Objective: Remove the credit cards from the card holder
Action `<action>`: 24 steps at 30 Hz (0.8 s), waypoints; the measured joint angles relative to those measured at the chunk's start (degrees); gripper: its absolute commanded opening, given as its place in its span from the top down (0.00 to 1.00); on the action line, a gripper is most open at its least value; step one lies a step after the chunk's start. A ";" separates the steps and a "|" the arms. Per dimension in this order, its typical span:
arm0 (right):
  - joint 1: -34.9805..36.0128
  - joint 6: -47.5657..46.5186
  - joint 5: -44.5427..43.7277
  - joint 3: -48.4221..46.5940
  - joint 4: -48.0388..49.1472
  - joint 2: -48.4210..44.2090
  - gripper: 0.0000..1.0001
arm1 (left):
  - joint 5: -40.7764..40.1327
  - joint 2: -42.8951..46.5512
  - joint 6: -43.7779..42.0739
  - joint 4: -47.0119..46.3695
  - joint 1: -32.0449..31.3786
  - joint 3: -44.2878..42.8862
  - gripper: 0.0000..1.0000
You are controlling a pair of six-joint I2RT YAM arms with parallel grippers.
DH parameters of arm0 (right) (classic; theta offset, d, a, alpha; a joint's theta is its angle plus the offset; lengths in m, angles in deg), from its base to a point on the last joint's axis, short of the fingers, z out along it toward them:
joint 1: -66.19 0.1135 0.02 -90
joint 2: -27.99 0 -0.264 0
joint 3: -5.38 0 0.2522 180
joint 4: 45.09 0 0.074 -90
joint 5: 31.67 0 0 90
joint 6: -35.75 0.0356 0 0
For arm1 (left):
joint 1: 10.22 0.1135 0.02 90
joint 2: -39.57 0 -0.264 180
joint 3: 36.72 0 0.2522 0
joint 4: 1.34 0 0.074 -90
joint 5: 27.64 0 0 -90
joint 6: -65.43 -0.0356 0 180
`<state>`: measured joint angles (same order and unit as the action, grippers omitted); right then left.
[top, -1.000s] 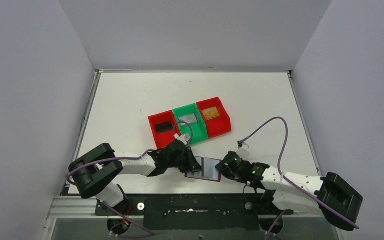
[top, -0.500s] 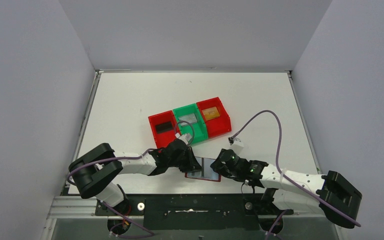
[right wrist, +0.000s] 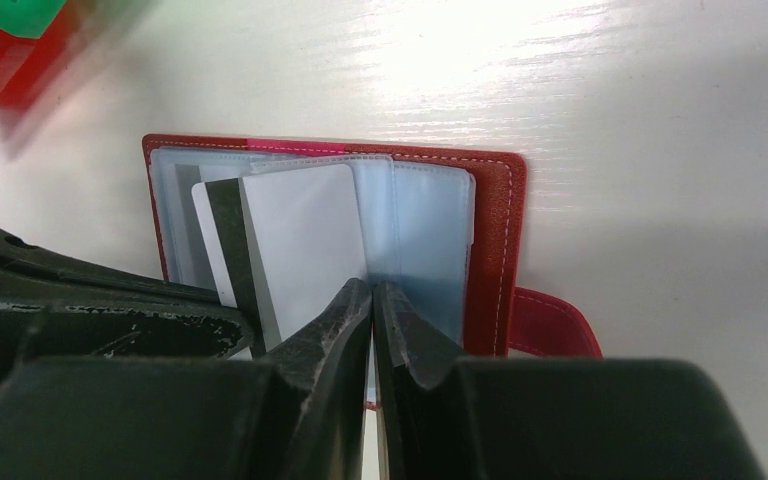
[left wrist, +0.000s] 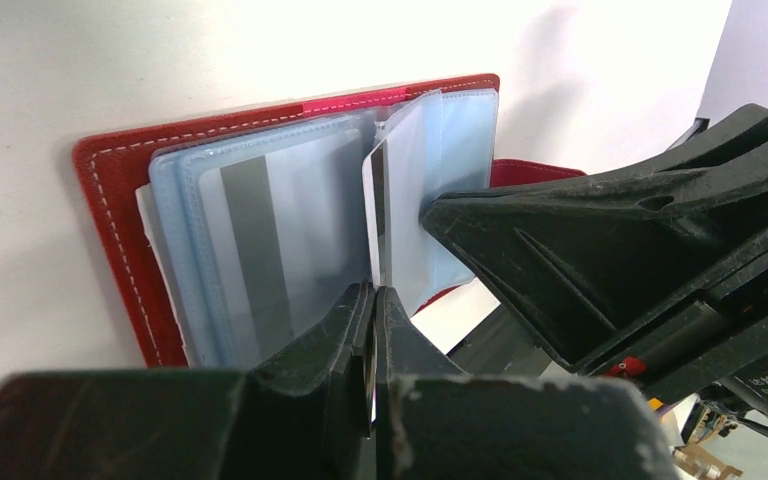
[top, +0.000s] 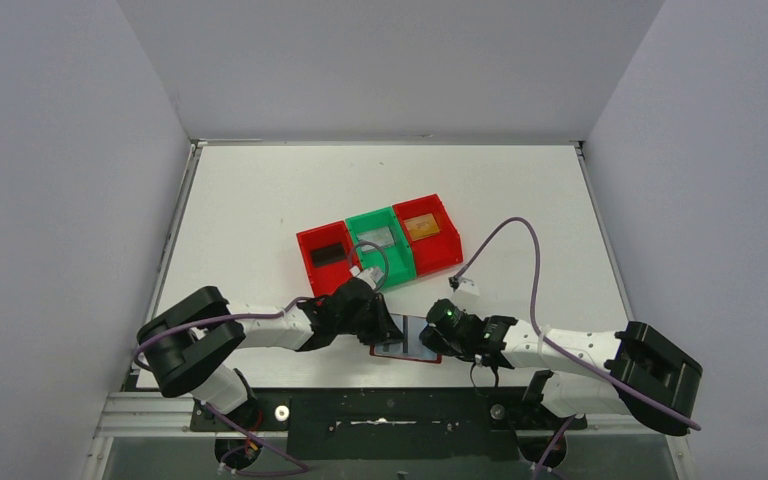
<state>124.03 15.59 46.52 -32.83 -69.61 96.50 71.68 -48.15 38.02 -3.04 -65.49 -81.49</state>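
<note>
The card holder (top: pixel 407 341) lies open near the table's front edge, dark red with blue-grey clear pockets (left wrist: pixel 200 190) and a red snap tab (right wrist: pixel 550 325). My left gripper (left wrist: pixel 373 290) is shut on the edge of a silver-grey credit card (right wrist: pixel 300 240) with a dark stripe, which stands partly out of its pocket. A second striped card (left wrist: pixel 260 240) sits inside a left pocket. From the right, my right gripper (right wrist: pixel 372 287) is shut on a clear pocket leaf (left wrist: pixel 430 160) of the holder, which stands raised. In the top view both grippers, left (top: pixel 392 328) and right (top: pixel 432 328), meet over the holder.
Three bins stand in a row behind the holder. The red bin (top: pixel 312 262) holds a black card, the green bin (top: pixel 400 262) a silver one, and the other red bin (top: pixel 450 250) a gold-tan one. A purple cable (top: pixel 520 240) loops over the table on the right.
My right arm has slid left, bringing its gripper further over the holder, and its cable loop moved left. The left arm and the holder have stayed put.
</note>
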 measured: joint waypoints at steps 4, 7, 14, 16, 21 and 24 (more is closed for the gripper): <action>0.00 1.20 -0.22 0.00 -0.22 0.00 0.92 | -0.31 1.05 -0.28 1.16 0.13 0.00 1.00; -0.04 1.66 -0.24 0.02 -0.26 0.00 0.92 | -0.33 1.51 -0.48 1.99 0.33 0.00 1.00; -0.04 2.67 -0.24 0.07 -0.28 0.02 0.92 | -0.17 3.19 -1.40 3.74 1.25 0.02 0.97; -0.04 2.71 -0.24 0.07 -0.28 0.02 0.92 | 0.13 3.76 -1.62 3.63 1.40 0.17 0.93; -0.04 2.73 -0.22 0.09 -0.17 0.11 0.92 | 1.31 3.34 -1.79 1.62 1.75 0.68 0.87; -0.04 2.73 -0.20 0.09 0.46 0.44 0.92 | 2.60 1.36 -1.57 -1.07 1.77 0.68 0.84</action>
<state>123.99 18.33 46.32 -32.74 -69.15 96.94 74.29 -46.80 36.45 -4.12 -63.72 -80.81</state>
